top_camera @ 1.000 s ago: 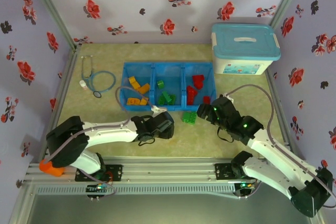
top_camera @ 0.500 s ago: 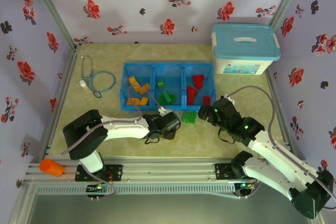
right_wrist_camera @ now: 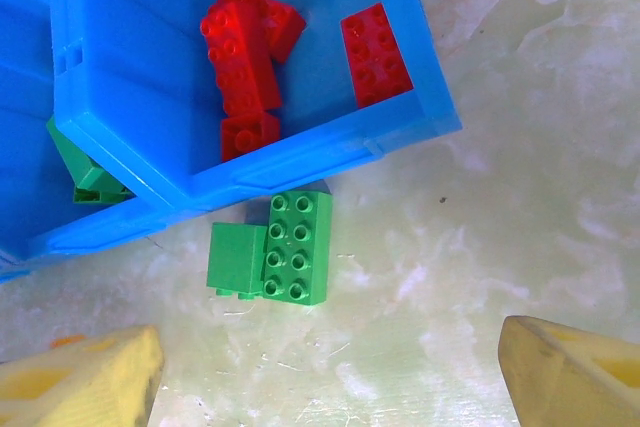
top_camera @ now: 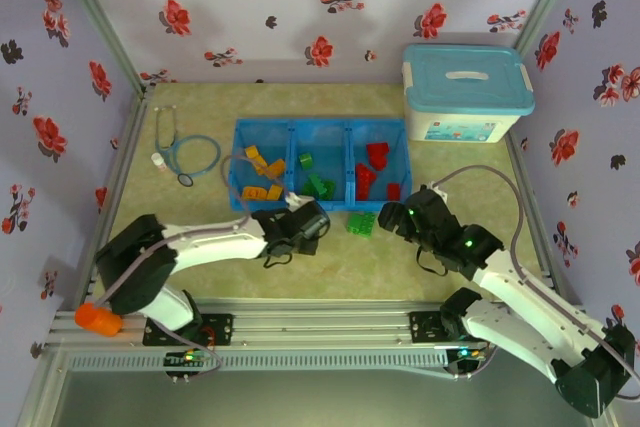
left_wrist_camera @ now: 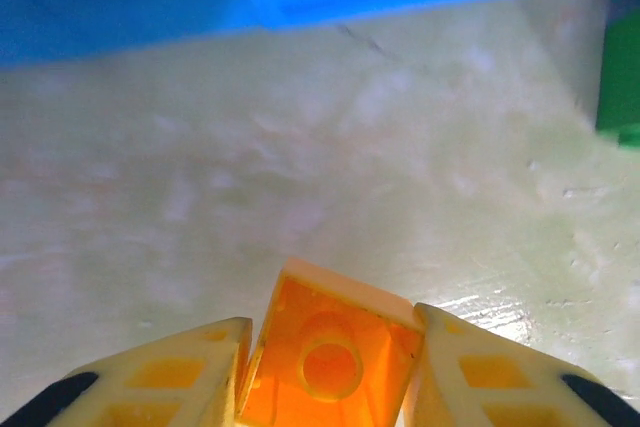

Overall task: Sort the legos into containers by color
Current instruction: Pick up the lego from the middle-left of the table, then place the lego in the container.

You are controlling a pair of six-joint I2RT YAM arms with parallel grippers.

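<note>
My left gripper (top_camera: 303, 219) is shut on an orange-yellow lego (left_wrist_camera: 335, 357), held just off the mat in front of the blue tray (top_camera: 291, 125); its hollow underside faces the left wrist camera. The tray's left compartment holds orange-yellow legos (top_camera: 262, 173), the middle one green legos (top_camera: 316, 183), the right one red legos (right_wrist_camera: 248, 55). Two green legos (right_wrist_camera: 296, 247) lie side by side on the mat against the tray's near wall (right_wrist_camera: 300, 175). My right gripper (right_wrist_camera: 325, 387) hangs open over the mat just short of them, nothing between its fingers (right_wrist_camera: 80, 382).
A white storage box with a light-blue lid (top_camera: 467, 92) stands at the back right. A stethoscope (top_camera: 186, 153) lies left of the tray. An orange cylinder (top_camera: 97, 319) rests on the near rail at the left. Flowered walls close in three sides.
My left gripper swung right toward the green legos, then came back left and closer to the tray's near wall, and shut on the orange-yellow lego. The right arm has hardly moved.
</note>
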